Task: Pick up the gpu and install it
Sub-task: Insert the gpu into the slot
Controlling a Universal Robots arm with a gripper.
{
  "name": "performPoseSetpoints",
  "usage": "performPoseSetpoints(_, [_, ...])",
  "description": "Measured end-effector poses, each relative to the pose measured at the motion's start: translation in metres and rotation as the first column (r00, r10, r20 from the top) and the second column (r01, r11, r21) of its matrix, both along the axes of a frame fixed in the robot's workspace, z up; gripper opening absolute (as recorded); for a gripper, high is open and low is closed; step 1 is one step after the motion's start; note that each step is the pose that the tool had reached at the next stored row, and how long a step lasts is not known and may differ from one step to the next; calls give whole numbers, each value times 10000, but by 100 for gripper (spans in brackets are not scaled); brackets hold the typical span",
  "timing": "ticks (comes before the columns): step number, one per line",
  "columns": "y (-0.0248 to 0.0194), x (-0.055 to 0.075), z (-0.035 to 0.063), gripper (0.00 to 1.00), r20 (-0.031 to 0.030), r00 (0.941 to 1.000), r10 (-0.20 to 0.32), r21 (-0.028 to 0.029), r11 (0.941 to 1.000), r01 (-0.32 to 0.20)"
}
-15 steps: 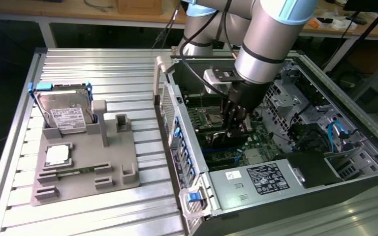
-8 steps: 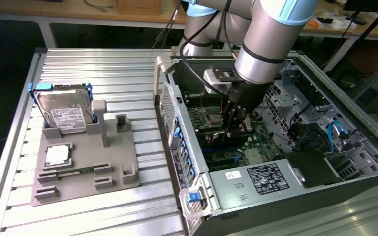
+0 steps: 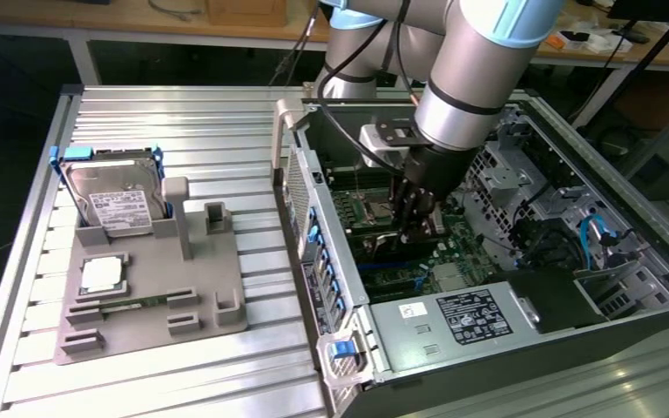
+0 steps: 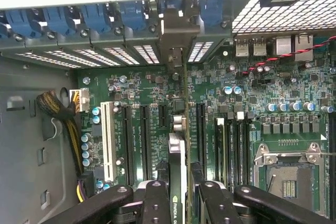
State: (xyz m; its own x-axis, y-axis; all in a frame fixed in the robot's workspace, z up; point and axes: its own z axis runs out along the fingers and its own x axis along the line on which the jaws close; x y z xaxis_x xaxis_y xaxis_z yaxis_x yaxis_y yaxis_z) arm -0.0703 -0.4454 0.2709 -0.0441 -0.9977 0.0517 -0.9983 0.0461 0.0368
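Gpu (image 4: 177,171), wrist view: it stands edge-on like a blade, clamped between my two black fingers (image 4: 156,203), which press on it from both sides. My gripper (image 4: 181,199) holds it over the green motherboard (image 4: 157,93), between the long black expansion slots (image 4: 143,140). I cannot see whether its bottom edge has entered a slot. Its dark end bracket (image 4: 176,40) reaches up to the case's rear wall, among the blue clips (image 4: 131,17).

Exterior view: my gripper (image 3: 418,218) reaches deep inside the open computer case (image 3: 311,200), just above the board. Well apart, on the exterior view's left, a grey holder (image 3: 149,322) carries a hard drive (image 3: 114,196) and a processor chip (image 3: 100,274).

Risks, as I judge them: if the card sits slightly off the slot line, pressing down could jam its edge on the slot wall or on nearby capacitors. The bracket could catch on the rear frame, tilting the card in my grip.
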Motion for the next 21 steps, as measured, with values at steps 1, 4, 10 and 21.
performPoseSetpoints(1, [0, 0, -2, 27, 0, 10000, 0, 3, 10000, 0])
performPoseSetpoints(4, [0, -1, -12, 27, 1, 10000, -2, 52, 10000, 2])
performPoseSetpoints(10, [0, -1, -35, 27, 0, 10000, -1, 158, 9999, 1])
performPoseSetpoints(21, [-4, -4, -53, 27, 0, 10000, -1, 115, 9999, 1])
